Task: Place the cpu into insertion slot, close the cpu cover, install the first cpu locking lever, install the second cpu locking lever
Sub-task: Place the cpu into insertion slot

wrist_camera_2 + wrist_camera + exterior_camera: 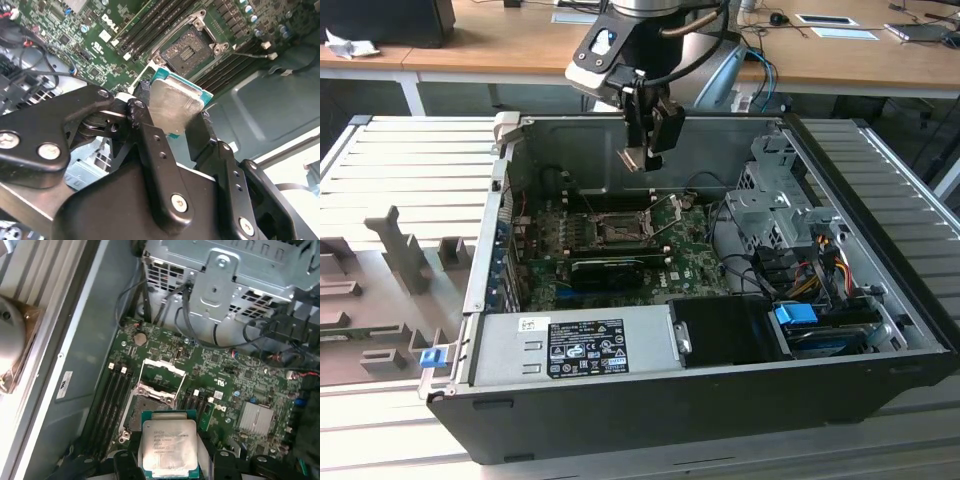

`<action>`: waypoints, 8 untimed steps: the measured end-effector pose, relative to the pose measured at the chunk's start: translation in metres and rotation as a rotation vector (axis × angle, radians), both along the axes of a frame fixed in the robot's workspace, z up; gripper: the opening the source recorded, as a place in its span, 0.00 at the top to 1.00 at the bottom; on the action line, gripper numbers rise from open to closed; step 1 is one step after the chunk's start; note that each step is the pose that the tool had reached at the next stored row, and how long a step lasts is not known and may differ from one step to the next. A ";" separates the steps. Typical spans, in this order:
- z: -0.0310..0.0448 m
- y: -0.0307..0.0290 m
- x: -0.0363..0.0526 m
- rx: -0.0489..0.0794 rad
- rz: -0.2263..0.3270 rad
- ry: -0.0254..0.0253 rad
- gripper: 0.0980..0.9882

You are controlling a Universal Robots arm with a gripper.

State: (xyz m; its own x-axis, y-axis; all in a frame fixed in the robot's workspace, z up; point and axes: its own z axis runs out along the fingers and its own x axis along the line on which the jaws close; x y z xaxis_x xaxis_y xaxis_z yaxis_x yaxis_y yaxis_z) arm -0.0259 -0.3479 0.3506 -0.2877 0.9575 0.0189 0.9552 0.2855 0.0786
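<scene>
Jaws pinch the cpu (167,447) by two opposite edges. The gripper (169,120) grips only its sides, which leaves the silver top bare. It probably also spares the contact face from pressure. In both wrist views the silver top faces the cameras, so the underside likely points down at the board (692,262), the way it must sit.

In the exterior view the cpu hangs high in the open case (720,150), well apart from the slot (186,47) and not touching anything. In the first wrist view the chip overlaps the near edge of the slot, so it looks roughly above its seat. I cannot tell how exactly it is lined up.

The slot lies bare, with a dark centre and nothing in it. The cover (161,374) stands tilted up on its hinge at the slot's far side, its window frame out of the way so the chip can go straight down. In the exterior view thin metal levers (669,208) appear swung up beside the slot, as they must be for the cover to stand open.

As I judge it, the work is in its first step. The cpu is carried but not seated, the cover is not closed and neither lever is latched.
</scene>
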 end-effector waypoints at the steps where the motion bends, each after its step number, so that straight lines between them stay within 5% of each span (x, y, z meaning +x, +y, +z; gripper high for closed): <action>1: -0.0004 0.0000 0.0000 0.000 -0.009 0.0001 0.52; 8: -0.0087 -0.0001 -0.0001 -0.001 -0.067 0.0044 0.52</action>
